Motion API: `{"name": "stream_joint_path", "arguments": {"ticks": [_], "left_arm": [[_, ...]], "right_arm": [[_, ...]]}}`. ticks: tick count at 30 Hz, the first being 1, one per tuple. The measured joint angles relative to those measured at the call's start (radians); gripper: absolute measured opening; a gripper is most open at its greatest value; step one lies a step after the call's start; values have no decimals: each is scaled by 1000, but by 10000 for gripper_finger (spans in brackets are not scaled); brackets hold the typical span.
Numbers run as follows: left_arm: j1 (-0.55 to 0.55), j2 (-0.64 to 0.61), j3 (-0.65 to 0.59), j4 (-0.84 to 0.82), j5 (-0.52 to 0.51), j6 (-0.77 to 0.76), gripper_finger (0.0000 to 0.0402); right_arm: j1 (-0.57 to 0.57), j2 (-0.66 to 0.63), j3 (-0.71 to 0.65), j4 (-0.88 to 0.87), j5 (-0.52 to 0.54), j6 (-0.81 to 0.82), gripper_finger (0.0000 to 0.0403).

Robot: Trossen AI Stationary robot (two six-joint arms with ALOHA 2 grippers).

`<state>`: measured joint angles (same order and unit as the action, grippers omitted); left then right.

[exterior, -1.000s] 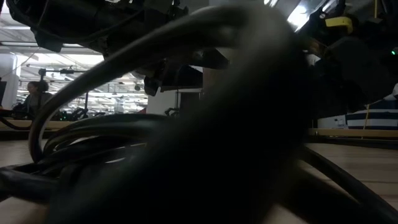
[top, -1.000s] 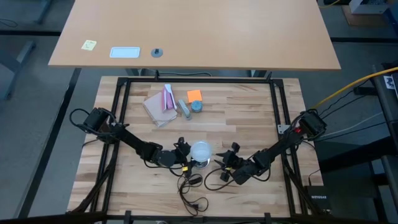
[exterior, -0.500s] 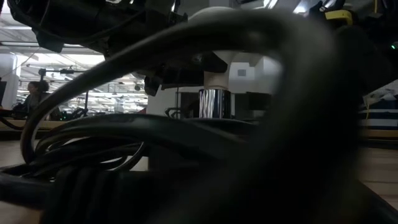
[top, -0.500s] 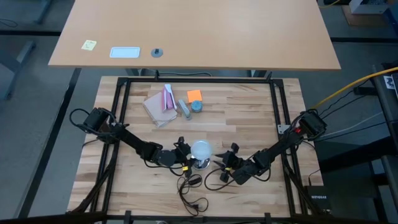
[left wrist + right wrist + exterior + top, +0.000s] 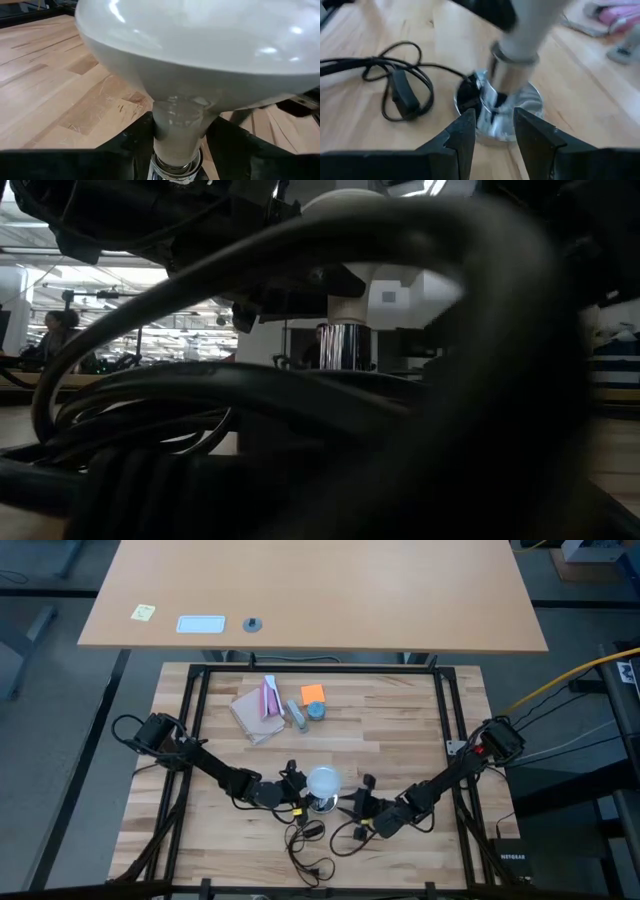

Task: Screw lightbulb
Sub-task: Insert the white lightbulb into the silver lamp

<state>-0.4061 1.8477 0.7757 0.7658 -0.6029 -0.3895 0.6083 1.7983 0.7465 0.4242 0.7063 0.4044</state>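
Lightbulb: the frosted white globe lightbulb (image 5: 323,781) stands upright near the front middle of the wooden table (image 5: 400,730), globe up, its pale grey neck (image 5: 176,131) tapering into the silver socket.
Base position: in the right wrist view the screw base sits in the silver socket (image 5: 492,112), which stands on a round foot; whether its threads have caught cannot be told.
Left gripper: the left gripper (image 5: 292,789) sits just beside the bulb on its left; its dark fingers (image 5: 132,142) are pressed against the neck from both sides, pinching the bulb below the globe.
Right gripper: the right gripper (image 5: 358,807) hovers low over the table, just right of the bulb and socket; its two fingers (image 5: 462,135) stand parted, pointing at the socket with nothing between them.
Cord: a thin black cord (image 5: 380,65) with an inline switch (image 5: 404,97) loops across the table from the socket, toward the front edge.
Low view: thick dark cables (image 5: 200,400) fill the foreground; the bulb's neck and the silver socket show between them.
Far objects: an orange pad (image 5: 313,693), a small blue-grey round piece (image 5: 317,710) and a pink-and-tan packet (image 5: 262,706) lie together toward the back of the table, well apart from the bulb.
Beyond the table: a tan desk (image 5: 320,590) carries a yellow note (image 5: 143,612) and a white card (image 5: 201,624).
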Motion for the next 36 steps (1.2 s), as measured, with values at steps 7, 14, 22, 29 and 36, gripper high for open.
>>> {"name": "stream_joint_path", "arguments": {"ticks": [7, 14, 22, 29, 36], "left_arm": [[0, 0, 0, 0, 0, 3, 158], [0, 0, 0, 0, 0, 2, 158], [-1, 0, 0, 0, 0, 1, 158], [0, 0, 0, -2, -13, 5, 159], [0, 0, 1, 11, -10, 12, 159]], "right_arm": [[0, 121, 120, -16, -10, -72, 138], [0, 182, 222, -193, -3, -49, 138], [-3, 184, 246, -414, 54, 130, 138], [-42, 184, 246, -435, 79, 148, 138], [-120, 185, 246, -438, 94, 127, 138]]}}
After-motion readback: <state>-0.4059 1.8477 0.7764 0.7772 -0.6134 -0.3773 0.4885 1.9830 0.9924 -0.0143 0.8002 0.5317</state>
